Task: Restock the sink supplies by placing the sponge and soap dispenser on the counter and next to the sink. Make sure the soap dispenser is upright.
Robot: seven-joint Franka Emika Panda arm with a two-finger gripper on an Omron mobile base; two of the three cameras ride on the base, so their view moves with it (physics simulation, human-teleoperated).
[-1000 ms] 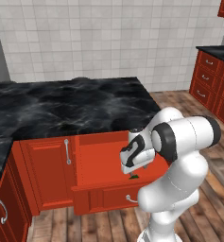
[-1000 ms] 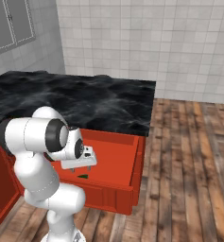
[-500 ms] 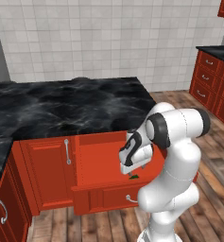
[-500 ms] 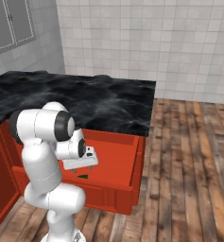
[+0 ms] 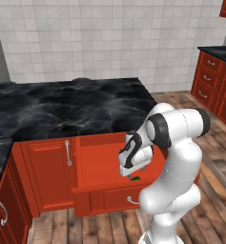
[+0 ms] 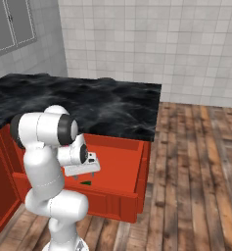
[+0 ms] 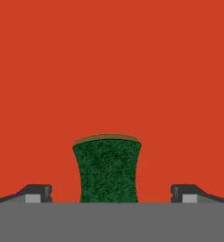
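Two dark fingertips [image 7: 38, 193] stood at the bottom of the hand view, one at roughly 8 o'clock and one at roughly 4 o'clock, spread wide with clear space on each side of the sponge [image 7: 107, 171]. The gripper [image 7: 111, 194] was therefore apart and not closed on anything. The sponge lay between the tips, at 6 o'clock of that view, green face toward the camera with a thin yellowish edge along its far side. It touched neither tip. Behind and around it was the flat red floor of an open drawer [image 7: 111, 71].

From the left base view, the gripper [image 5: 132, 172] pointed down into the pulled-out red drawer [image 5: 97, 159], and a small green patch of the sponge [image 5: 135, 178] showed just below the hand. The drawer projected from the red cabinets [image 5: 47, 171] beneath the black marble island slab [image 5: 71, 107], which lay at 12 o'clock from the hand.

From the right base view, the gripper [image 6: 84, 172] hung over the same drawer [image 6: 120, 164], with the sponge [image 6: 85, 183] just under it on the drawer floor. The wooden floor [image 6: 196, 181] extended at 3 o'clock.
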